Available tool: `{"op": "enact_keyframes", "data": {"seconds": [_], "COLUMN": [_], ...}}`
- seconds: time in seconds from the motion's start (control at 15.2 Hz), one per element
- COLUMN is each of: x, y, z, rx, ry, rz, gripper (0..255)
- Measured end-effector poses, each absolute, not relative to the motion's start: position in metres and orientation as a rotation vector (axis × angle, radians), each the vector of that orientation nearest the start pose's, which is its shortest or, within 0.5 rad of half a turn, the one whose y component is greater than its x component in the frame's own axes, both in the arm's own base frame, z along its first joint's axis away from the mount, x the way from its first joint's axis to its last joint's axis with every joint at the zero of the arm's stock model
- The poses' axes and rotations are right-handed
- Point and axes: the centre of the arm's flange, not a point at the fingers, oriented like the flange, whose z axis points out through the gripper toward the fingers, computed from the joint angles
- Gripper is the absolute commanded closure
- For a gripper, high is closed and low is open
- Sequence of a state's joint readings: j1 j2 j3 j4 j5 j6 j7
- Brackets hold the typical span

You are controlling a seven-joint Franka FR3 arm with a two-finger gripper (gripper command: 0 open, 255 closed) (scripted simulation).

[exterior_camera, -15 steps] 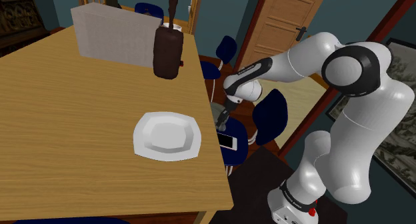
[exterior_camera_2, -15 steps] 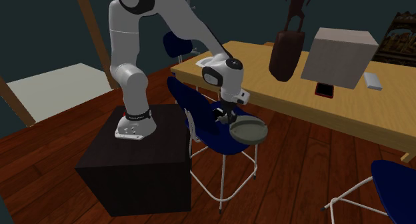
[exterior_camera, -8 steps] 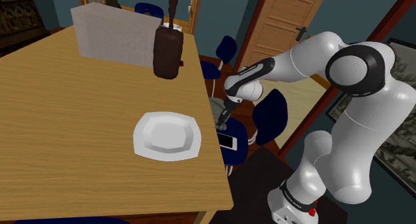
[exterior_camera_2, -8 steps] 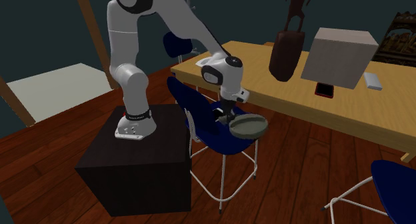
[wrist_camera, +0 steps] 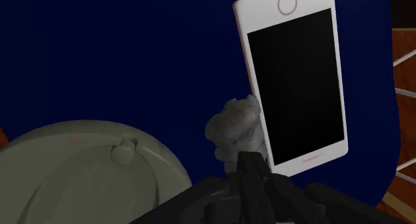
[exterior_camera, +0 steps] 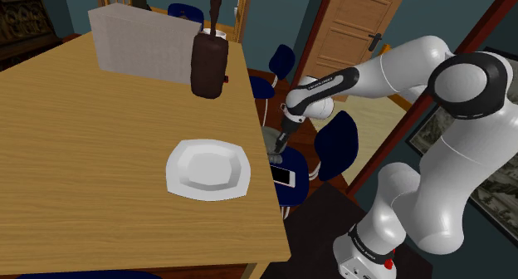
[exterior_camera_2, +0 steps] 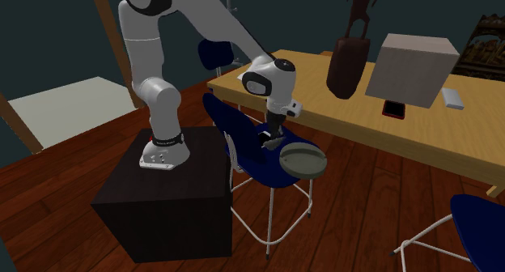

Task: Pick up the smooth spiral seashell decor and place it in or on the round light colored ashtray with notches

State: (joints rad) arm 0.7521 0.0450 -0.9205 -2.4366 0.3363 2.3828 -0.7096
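The black gripper [wrist_camera: 250, 166] has its fingers closed tight on one end of the grey spiral seashell [wrist_camera: 235, 128]. The shell sits over the blue chair seat [wrist_camera: 120, 49], between the round pale ashtray [wrist_camera: 80, 169] and a white smartphone [wrist_camera: 297, 76] lying face up.

seashell [wrist_camera: 235, 126]: base hidden behind fingers [wrist_camera: 248, 168] | ashtray [wrist_camera: 60, 189]: cut by edge
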Motion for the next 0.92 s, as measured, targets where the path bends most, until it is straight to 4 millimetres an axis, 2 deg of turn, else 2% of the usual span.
{"op": "enact_keyframes", "data": {"seconds": [0.13,0.26,0.4,0.79,0.92], "x": [0.472,0.481,0.49,0.494,0.495], "y": [-0.071,-0.049,-0.036,-0.03,-0.028], "z": [0.282,0.275,0.268,0.238,0.235], "rx": [-2.922,-2.954,-2.972,-2.974,-2.973], "ry": [-0.457,-0.588,-0.671,-0.698,-0.702], "rz": [-0.019,-0.036,-0.047,-0.057,-0.064], "gripper": [0,0,0,0,0]}}
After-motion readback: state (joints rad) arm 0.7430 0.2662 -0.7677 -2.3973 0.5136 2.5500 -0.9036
